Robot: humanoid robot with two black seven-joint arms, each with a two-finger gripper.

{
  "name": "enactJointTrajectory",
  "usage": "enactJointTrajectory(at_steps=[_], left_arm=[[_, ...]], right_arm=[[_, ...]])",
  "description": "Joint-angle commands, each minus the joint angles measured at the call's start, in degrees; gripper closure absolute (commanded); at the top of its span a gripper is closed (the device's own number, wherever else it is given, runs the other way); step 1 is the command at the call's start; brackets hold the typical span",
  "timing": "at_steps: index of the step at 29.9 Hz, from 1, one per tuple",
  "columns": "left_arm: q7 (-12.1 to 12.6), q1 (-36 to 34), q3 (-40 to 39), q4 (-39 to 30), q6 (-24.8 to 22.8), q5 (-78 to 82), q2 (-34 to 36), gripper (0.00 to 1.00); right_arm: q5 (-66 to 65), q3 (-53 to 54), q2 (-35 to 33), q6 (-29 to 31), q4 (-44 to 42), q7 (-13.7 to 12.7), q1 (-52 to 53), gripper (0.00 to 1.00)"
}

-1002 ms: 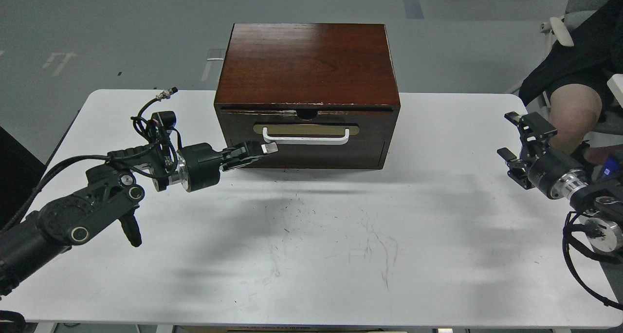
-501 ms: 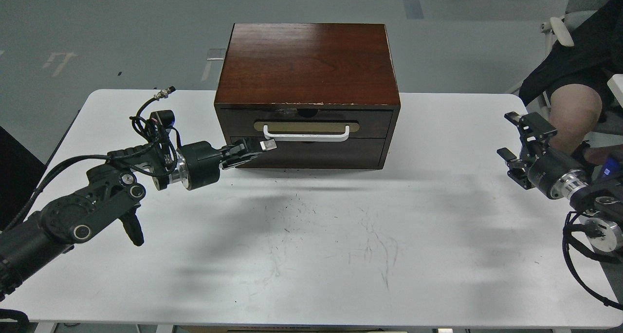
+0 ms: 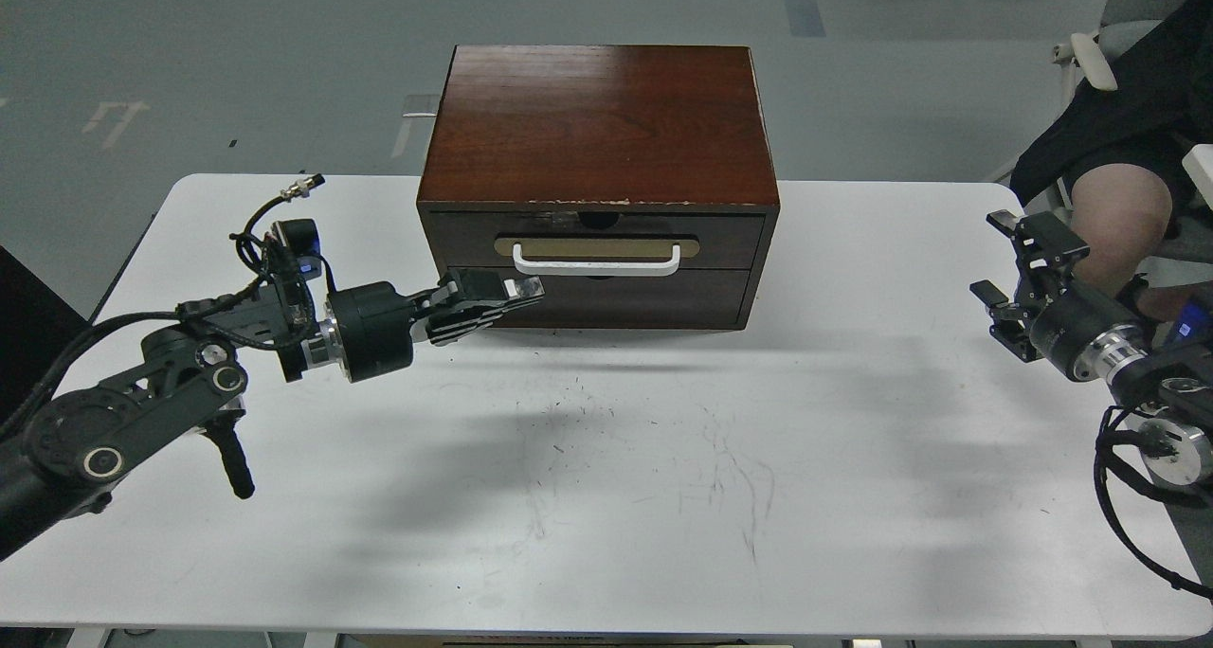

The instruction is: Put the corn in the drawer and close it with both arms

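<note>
No corn shows; the drawer (image 3: 597, 241) sits flush in its cabinet (image 3: 599, 127); left gripper (image 3: 516, 295), fingers spread, hovers at its 7 o'clock; right gripper (image 3: 1014, 260) splayed, well apart at 3 o'clock.

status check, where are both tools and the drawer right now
Left tool at cabinet front below the white handle, grip state unclear. Right tool open, empty, far right. Drawer flush shut; no corn in view.

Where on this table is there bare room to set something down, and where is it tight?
The table is bare across its front, between both arms, and right of the cabinet up to the right gripper. It is crowded at the cabinet's lower left corner, where the left gripper sits below the drawer.
</note>
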Motion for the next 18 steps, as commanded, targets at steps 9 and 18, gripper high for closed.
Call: enactJointTrajectory(at_steps=[9,18], left_arm=[[0.0,7.5,-6.7,1.1,0.0,-28.5,4.9,0.00],[0.0,16.1,-12.6,2.6,0.0,-32.1,4.0,0.00]], right_arm=[[0.1,4.8,4.1,-0.4,0.0,0.0,0.0,0.01],[0.1,5.0,7.2,-0.3,0.4,0.0,0.0,0.01]])
